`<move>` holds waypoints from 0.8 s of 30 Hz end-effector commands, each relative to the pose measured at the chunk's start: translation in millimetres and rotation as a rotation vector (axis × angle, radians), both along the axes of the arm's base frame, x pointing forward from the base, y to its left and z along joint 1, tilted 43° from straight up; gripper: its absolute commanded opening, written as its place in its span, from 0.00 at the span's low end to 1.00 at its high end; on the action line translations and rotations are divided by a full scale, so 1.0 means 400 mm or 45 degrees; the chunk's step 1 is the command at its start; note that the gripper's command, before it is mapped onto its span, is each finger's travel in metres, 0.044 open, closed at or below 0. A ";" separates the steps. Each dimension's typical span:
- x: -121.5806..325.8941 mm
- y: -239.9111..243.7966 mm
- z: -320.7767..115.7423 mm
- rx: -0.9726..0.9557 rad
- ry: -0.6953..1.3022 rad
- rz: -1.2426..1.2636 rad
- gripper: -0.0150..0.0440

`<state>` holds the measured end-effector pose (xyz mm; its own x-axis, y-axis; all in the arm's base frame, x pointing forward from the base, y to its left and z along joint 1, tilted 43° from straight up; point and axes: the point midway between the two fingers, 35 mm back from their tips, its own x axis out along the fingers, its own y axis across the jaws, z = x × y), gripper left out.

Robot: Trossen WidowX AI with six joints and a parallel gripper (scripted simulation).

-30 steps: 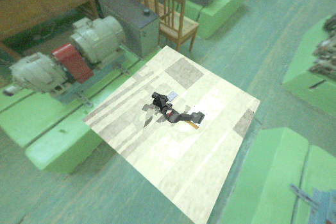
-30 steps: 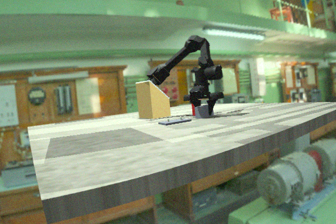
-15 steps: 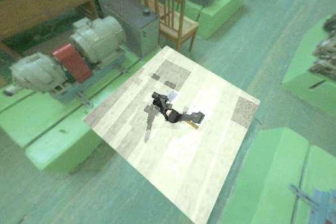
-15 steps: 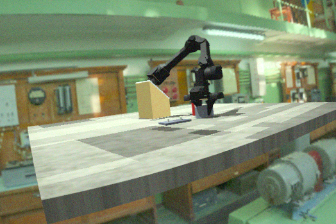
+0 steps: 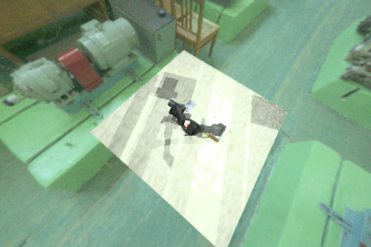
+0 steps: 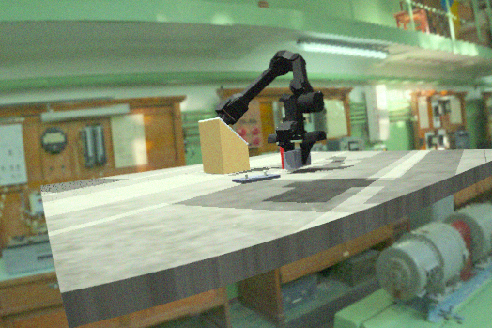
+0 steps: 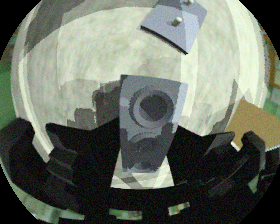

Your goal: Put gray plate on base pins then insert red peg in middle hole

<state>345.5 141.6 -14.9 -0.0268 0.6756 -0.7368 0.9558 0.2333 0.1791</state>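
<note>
The gray plate (image 7: 133, 95) (image 6: 292, 160) is a thick block with a large round hole showing in the wrist view. My gripper (image 7: 143, 119) (image 6: 297, 151) is shut on it, one finger on each side, low at the table top. Whether the plate touches the table cannot be told. The base (image 7: 191, 30) (image 6: 255, 178) (image 5: 190, 105) is a flat blue-gray slab with two pale pins, apart from the plate and ahead of it in the wrist view. The red peg (image 6: 282, 158) (image 5: 187, 126) stands upright near the gripper in the exterior view; its lower part is partly hidden. It does not show in the wrist view.
A tan block (image 6: 225, 152) (image 5: 214, 138) (image 7: 258, 125) with a sloping top stands near the arm's mount, to the right in the wrist view. The table (image 6: 141, 244) (image 5: 212, 187) carries dark shadows and light bands.
</note>
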 end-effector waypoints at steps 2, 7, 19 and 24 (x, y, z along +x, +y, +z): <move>0.015 -0.032 0.041 -0.004 -0.026 -0.005 0.25; 0.016 -0.059 0.069 -0.006 -0.027 -0.005 0.25; 0.013 -0.123 0.139 -0.008 -0.026 -0.004 0.25; 0.008 -0.150 0.169 -0.007 -0.026 -0.004 0.25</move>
<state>347.8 90.4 40.7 -0.0231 0.6741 -0.7383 0.9555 0.2322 0.1821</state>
